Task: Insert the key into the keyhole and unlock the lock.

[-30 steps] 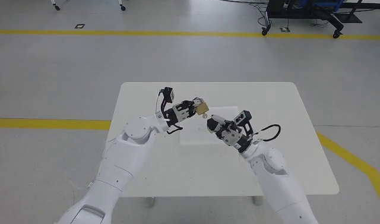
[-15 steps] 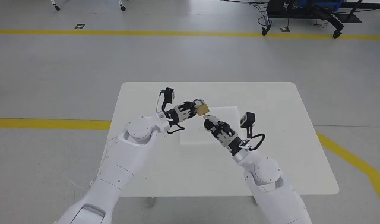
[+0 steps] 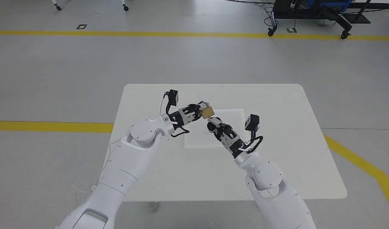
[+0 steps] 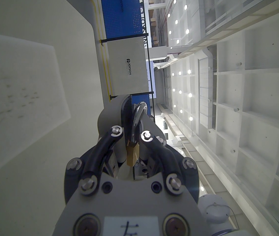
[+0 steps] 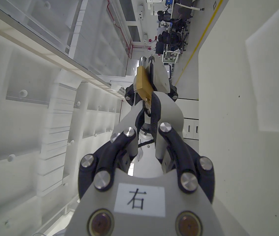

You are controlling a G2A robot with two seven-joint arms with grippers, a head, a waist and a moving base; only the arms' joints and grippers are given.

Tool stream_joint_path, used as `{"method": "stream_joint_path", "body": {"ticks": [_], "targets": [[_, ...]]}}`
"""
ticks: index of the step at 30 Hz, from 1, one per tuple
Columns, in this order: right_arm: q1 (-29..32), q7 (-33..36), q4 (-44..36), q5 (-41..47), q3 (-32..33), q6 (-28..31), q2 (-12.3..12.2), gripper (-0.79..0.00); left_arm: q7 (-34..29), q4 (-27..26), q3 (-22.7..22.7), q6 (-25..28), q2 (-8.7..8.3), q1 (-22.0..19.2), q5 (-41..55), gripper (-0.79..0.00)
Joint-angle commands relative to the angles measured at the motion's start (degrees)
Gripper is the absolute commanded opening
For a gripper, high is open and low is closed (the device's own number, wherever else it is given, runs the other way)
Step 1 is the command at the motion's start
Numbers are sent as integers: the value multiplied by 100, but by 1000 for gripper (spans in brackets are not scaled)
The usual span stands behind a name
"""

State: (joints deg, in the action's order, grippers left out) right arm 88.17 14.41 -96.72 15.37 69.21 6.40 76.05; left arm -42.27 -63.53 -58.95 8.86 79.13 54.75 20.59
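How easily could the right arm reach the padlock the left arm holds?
Probably yes: the right pincer, gripping the key, sits at the padlock held by the left pincer, nothing between.

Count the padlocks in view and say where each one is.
1. The brass padlock is held above the white table in the left gripper. The right gripper, shut on the key, meets the padlock's lower end. None seems hidden.

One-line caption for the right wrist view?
Right pincer holds key at base of brass padlock, gripped by left pincer.
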Motion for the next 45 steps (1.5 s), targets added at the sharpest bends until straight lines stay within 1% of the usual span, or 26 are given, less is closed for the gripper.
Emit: {"method": "stream_joint_path", "body": {"ticks": [1, 4, 8, 10, 13, 14, 18, 21, 25, 33, 35, 36, 37, 38, 39, 42, 45], "targets": [[-20, -31, 13, -16, -12, -15, 3, -785, -7, -1, -2, -9, 0, -2, -5, -785], [-44, -67, 20, 92, -22, -59, 13, -785, -23, -13, -2, -7, 0, 5, -1, -785], [-50, 123, 84, 666, 27, -79, 27, -785, -57, -33, -2, 38, -2, 18, -18, -785], [-90, 557, 167, 1240, 87, -158, 27, -785, -96, -52, -5, 95, -4, 27, -21, -785], [-184, 1470, 424, 2165, 256, -372, 5, -785, -158, -75, -14, 184, -11, 43, -46, -785], [-225, 1824, 553, 2526, 312, -515, -2, -785, -170, -84, -17, 220, -14, 50, -56, -785], [-482, 2863, 1115, 3527, 477, -1060, -22, -785, -202, -120, -28, 360, -20, 76, -80, -785], [-709, 3504, 1569, 3999, 510, -1424, -30, -785, -196, -142, -40, 475, -23, 103, -89, -785], [-961, 4062, 2035, 4326, 492, -1761, -36, -785, -205, -163, -53, 570, -28, 125, -100, -785], [-1134, 4421, 2349, 4473, 440, -1843, -44, -785, -214, -179, -61, 646, -32, 137, -113, -785], [-1145, 4411, 2359, 4378, 469, -1733, -58, -785, -219, -179, -72, 656, -35, 136, -119, -785], [-1145, 4425, 2342, 4290, 472, -1677, -67, -683, -214, -175, -77, 648, -37, 135, -119, -785], [-1136, 4384, 2322, 4164, 484, -1588, -78, -514, -213, -174, -80, 645, -38, 132, -121, -785], [-1115, 4333, 2286, 4077, 490, -1517, -86, -117, -205, -171, -84, 639, -38, 131, -124, -785], [-1090, 4264, 2228, 3941, 503, -1405, -96, 0, -191, -163, -89, 618, -40, 123, -137, -785], [-951, 3946, 1996, 3411, 600, -1019, -144, 0, -78, -151, -118, 526, -44, 99, -177, -785], [-684, 3626, 1670, 2882, 779, -602, -205, 0, 37, -147, -118, 365, -50, 64, -307, -785]]}}
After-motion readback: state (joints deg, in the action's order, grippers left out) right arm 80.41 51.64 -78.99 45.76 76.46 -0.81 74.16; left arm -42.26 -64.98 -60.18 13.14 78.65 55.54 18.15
